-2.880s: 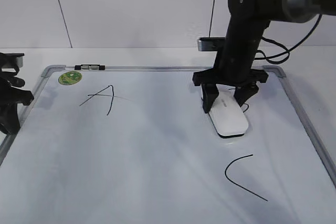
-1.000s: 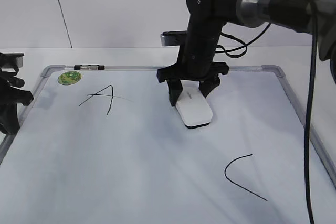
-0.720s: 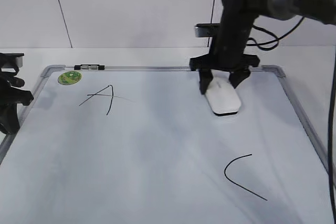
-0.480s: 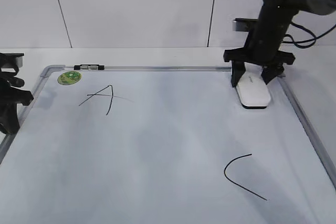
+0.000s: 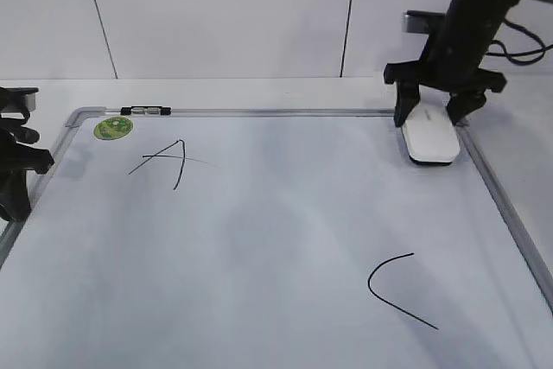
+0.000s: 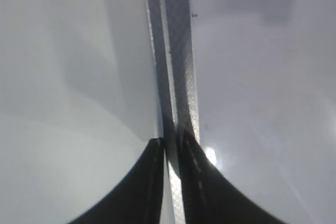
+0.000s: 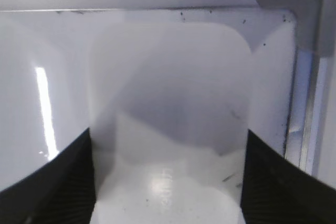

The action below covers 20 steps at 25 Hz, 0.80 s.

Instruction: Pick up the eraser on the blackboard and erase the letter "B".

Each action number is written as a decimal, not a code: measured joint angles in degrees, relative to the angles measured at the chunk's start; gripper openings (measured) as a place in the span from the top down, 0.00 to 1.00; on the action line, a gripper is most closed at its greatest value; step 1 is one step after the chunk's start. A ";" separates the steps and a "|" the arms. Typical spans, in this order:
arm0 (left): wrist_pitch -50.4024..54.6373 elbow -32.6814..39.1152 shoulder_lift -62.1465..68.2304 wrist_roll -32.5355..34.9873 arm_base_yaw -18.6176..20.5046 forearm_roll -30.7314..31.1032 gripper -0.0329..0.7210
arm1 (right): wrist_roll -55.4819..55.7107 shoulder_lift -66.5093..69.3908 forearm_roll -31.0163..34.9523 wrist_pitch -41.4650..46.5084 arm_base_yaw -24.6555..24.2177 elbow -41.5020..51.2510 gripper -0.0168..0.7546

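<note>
The blackboard [image 5: 259, 239] is a white board with a grey frame that lies flat on the table. The white eraser [image 5: 432, 140] is held just above it at the top right corner. My right gripper [image 5: 429, 118] is shut on the eraser, one finger on each long side. In the right wrist view the eraser [image 7: 168, 129] fills the space between the fingers of my right gripper [image 7: 168, 182], next to the board's grey corner piece [image 7: 304, 3]. No letter "B" shows anywhere on the board. My left gripper [image 5: 17, 162] is shut and empty over the left frame rail [image 6: 173, 77].
A slanted "A" [image 5: 173, 160] is at the upper left and a curved "C" [image 5: 393, 287] at the lower right. A round green sticker [image 5: 114, 128] and a small marker [image 5: 147, 111] sit at the top left rim. A white wall stands behind.
My right gripper has moved the eraser from the board's upper middle rightward and lifted it just above the top right corner. The left arm has not moved.
</note>
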 joint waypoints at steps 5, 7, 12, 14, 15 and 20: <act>0.00 0.00 0.00 0.00 0.00 0.00 0.85 | -0.05 -5.18 1.55 0.00 -0.08 0.53 0.27; 0.00 0.00 0.00 0.00 0.00 0.00 0.85 | -0.29 -7.72 1.77 0.00 -0.08 3.04 0.27; 0.00 0.00 0.00 0.00 0.00 0.00 0.85 | -1.37 -14.07 1.77 0.00 -0.08 13.89 0.27; 0.00 0.00 0.00 0.00 0.00 0.00 0.85 | -2.10 -16.05 1.66 0.10 -0.08 17.84 0.27; 0.00 0.00 0.00 0.00 0.00 0.00 0.85 | -2.32 -16.39 1.50 0.10 -0.08 19.28 0.27; 0.00 0.00 0.00 0.00 0.00 0.11 0.85 | -2.62 -16.94 -0.41 0.00 -0.08 24.74 0.27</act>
